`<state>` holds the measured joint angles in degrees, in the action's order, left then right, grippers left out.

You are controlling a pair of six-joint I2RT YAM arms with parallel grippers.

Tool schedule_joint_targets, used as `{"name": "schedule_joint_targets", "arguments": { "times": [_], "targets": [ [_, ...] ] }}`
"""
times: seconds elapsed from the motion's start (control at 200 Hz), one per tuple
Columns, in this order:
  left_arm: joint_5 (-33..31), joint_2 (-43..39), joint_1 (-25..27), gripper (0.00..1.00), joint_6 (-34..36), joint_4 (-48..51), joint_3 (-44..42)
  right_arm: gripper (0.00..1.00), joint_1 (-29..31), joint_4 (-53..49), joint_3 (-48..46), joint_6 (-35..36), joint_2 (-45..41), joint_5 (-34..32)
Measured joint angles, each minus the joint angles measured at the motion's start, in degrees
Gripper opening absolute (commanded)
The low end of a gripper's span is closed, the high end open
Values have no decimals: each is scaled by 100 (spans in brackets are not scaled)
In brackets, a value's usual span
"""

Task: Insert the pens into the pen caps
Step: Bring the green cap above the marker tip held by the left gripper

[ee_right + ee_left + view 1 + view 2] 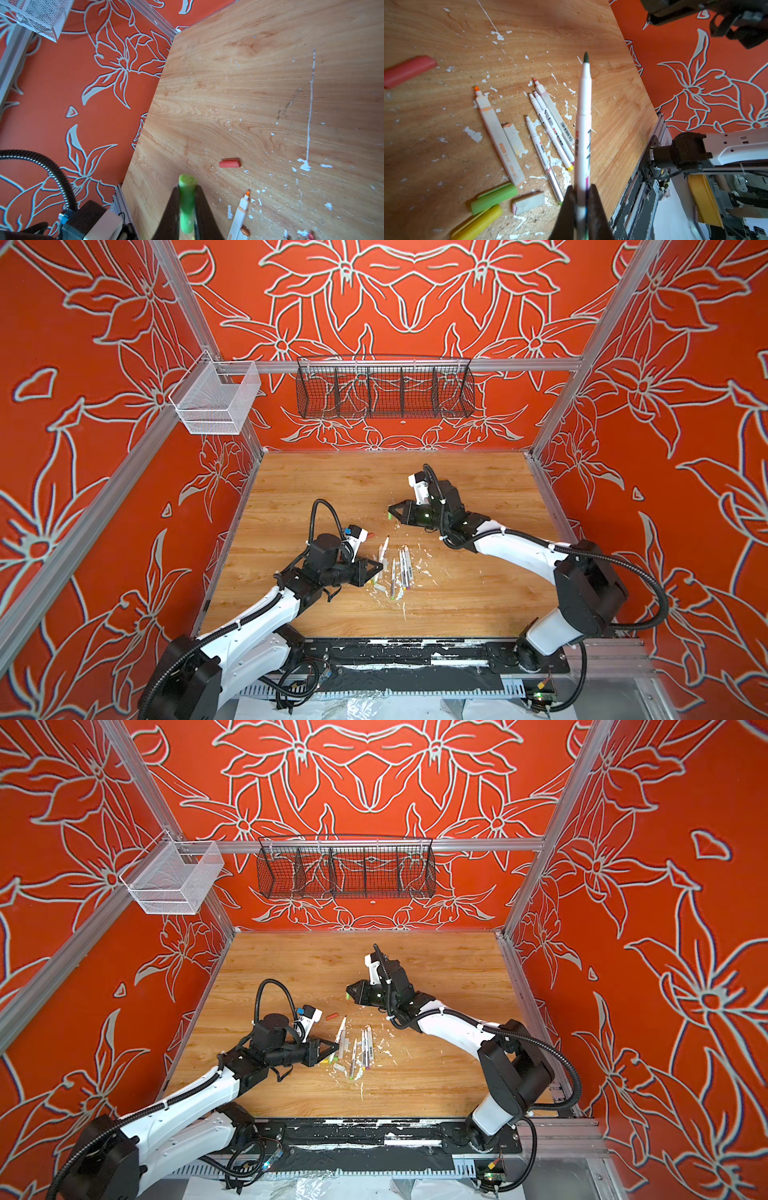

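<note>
My left gripper (581, 188) is shut on the lower barrel of a slim white pen (583, 116) with a dark green tip; in both top views that pen (384, 546) (341, 1028) slants up from the gripper (379, 567) over the pile. My right gripper (187, 187) is shut on a lime green pen cap (187, 199), held above the table farther back (390, 515). On the table lie several pens (544, 158), an orange-tipped marker (499, 135), and loose caps: lime green (494, 198), yellow (477, 223), pale grey (528, 202) and orange-red (409, 70).
White paint flecks (473, 134) are scattered round the pile. A black wire basket (384, 389) and a white mesh basket (216, 400) hang on the rails at the back. Metal rails (654, 145) edge the wooden table (457, 605).
</note>
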<state>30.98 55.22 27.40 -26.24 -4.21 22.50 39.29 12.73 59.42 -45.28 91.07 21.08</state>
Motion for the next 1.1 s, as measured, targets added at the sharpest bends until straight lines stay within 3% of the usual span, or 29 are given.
{"name": "schedule_joint_targets", "arguments": {
  "times": [0.405, 1.101],
  "targets": [
    [-393, -208, -138, 0, 181, -107, 0, 15, 236, 170, 0, -11, 7, 92],
    [-420, -345, -385, 0, 179, -146, -2, 15, 352, 267, 11, 22, 109, 111]
  ]
}}
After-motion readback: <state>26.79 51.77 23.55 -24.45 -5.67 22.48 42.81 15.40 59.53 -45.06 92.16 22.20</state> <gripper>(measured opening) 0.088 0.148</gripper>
